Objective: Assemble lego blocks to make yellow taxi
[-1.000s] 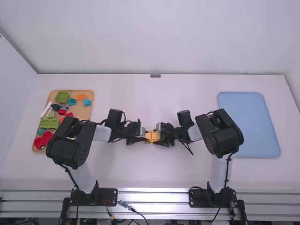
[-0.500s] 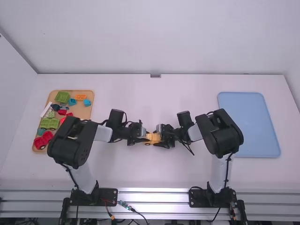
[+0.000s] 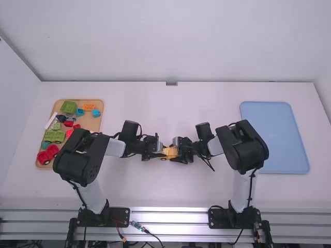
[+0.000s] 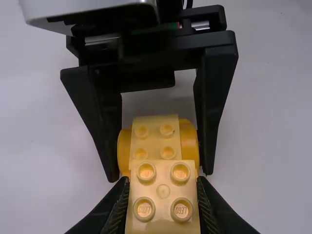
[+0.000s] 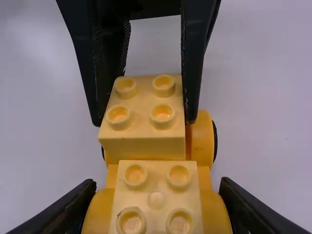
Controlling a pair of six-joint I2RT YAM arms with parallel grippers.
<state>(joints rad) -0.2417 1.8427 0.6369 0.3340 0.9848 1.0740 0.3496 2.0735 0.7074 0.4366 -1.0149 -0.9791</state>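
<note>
Mid-table, my left gripper [image 3: 157, 153] and my right gripper [image 3: 179, 155] face each other with the yellow wheeled base [image 3: 170, 152] between them. In the left wrist view my left gripper [image 4: 162, 187] is shut on a yellow four-stud brick [image 4: 163, 191]; the base [image 4: 155, 127] lies beyond it. The right wrist view has my right gripper [image 5: 159, 187] part open around the near wheels of the base [image 5: 156, 195], and the brick [image 5: 141, 141] over the base's far end, higher than the near studs. Whether its underside is fully seated I cannot tell.
A wooden tray [image 3: 97, 124] at the left holds green, red, blue and orange blocks. On the right lies a light blue tray [image 3: 274, 137], partly behind the right arm. The left arm's elbow hangs over the wooden tray's front corner.
My left gripper has shifted slightly to the right, toward my right gripper, with the brick. The right arm looks still.
</note>
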